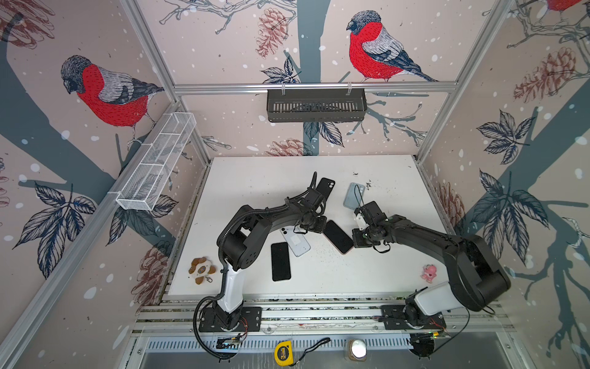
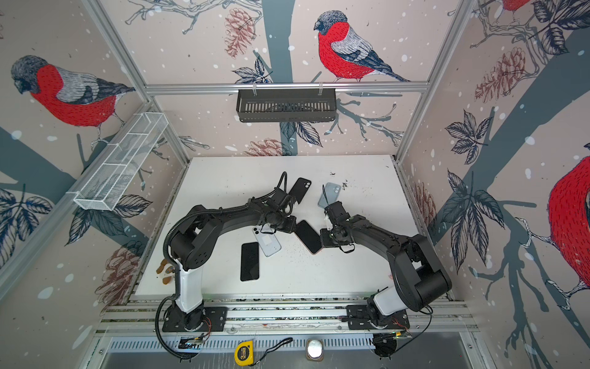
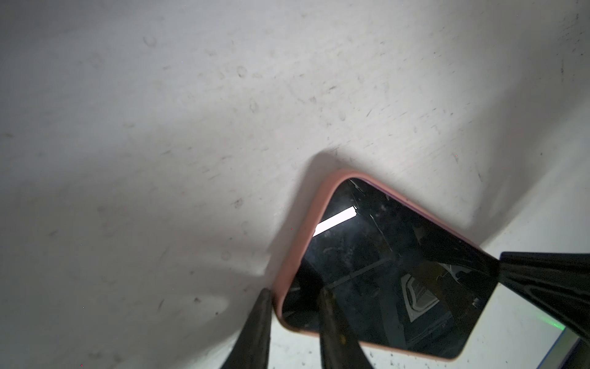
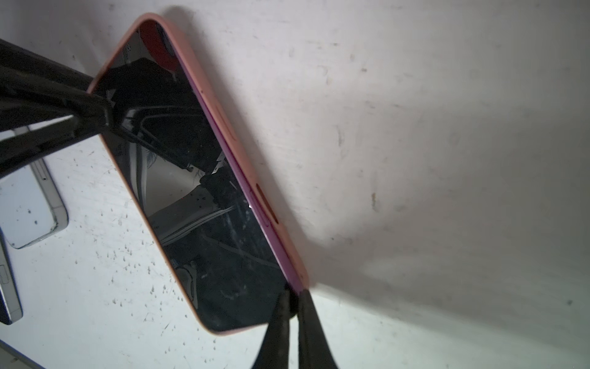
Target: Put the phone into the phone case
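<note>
The phone (image 1: 338, 237) (image 2: 308, 237), dark screen up, lies slanted mid-table inside a pink phone case (image 3: 307, 230) (image 4: 231, 129). Its purple side (image 4: 255, 204) shows above the pink rim along one long edge. My left gripper (image 1: 320, 225) (image 3: 294, 290) holds one corner, one finger outside the pink wall and one on the glass (image 3: 383, 271). At the opposite end my right gripper (image 1: 355, 239) (image 4: 293, 293) is pinched shut on the corner rim, its tips almost touching.
A white phone (image 1: 295, 242) and a black phone (image 1: 281, 262) lie left of the held one. A black case (image 1: 325, 187) and a pale blue case (image 1: 354, 195) lie farther back. A brown keychain (image 1: 201, 270) and a pink one (image 1: 428, 272) sit near the table's sides.
</note>
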You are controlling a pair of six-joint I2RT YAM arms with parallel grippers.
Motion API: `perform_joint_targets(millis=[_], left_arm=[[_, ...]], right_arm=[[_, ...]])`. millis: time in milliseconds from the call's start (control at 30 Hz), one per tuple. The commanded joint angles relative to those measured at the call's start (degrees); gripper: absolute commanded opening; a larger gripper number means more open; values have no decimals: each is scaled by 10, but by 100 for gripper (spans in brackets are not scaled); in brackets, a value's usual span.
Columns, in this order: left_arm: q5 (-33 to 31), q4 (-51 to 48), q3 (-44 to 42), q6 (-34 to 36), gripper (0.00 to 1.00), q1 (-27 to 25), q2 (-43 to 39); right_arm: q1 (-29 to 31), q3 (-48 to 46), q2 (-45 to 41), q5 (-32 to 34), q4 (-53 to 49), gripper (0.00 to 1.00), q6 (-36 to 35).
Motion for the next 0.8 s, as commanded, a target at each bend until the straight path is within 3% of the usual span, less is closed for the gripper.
perform_joint_targets(millis=[0, 467, 600, 767], left_arm=[[-13, -34, -6, 2, 27, -1, 1], [-15, -30, -15, 1, 27, -1, -4], [-26, -21, -23, -5, 27, 0, -35], [-41, -4, -30, -6, 27, 8, -128]], right_arm=[[10, -4, 14, 1, 6, 8, -11], [19, -1, 7, 25, 6, 7, -4], [20, 4, -48, 45, 7, 22, 3], [29, 24, -86, 40, 2, 24, -12]])
